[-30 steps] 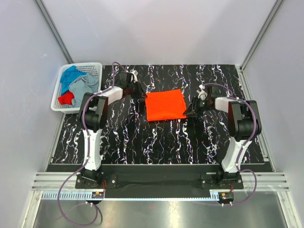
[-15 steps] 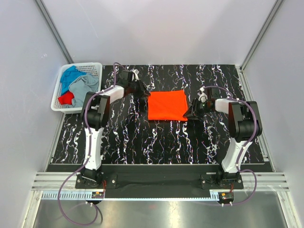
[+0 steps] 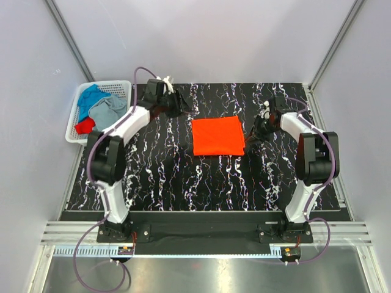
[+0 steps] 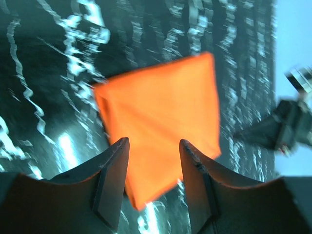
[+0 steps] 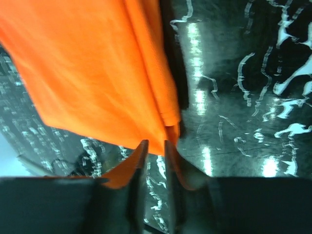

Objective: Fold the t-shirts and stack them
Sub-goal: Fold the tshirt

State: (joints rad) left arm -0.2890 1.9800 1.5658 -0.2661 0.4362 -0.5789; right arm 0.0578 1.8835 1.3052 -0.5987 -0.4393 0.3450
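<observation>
The orange t-shirt (image 3: 218, 135) lies folded into a square mid-table. My left gripper (image 3: 183, 108) hovers off its far-left corner, clear of the cloth. In the left wrist view its jaws (image 4: 153, 146) stand open and empty, with the orange t-shirt (image 4: 161, 117) beyond them. My right gripper (image 3: 255, 132) sits at the shirt's right edge. In the right wrist view the layered corner of the orange t-shirt (image 5: 102, 73) tapers toward the narrow gap at my right gripper (image 5: 154, 145), which is nearly shut just above it. More t-shirts, blue (image 3: 91, 95), grey (image 3: 110, 110) and red (image 3: 85, 126), lie crumpled together at the far left.
A white lattice basket (image 3: 113, 83) at the table's far-left corner holds the crumpled shirts. The table top (image 3: 201, 183) is black with white marbling. Grey walls close in on the sides and back.
My left gripper opened, let go of the shirt's left edge and drew back up. The orange shirt slid slightly right. My right gripper moved a little farther along the right edge.
</observation>
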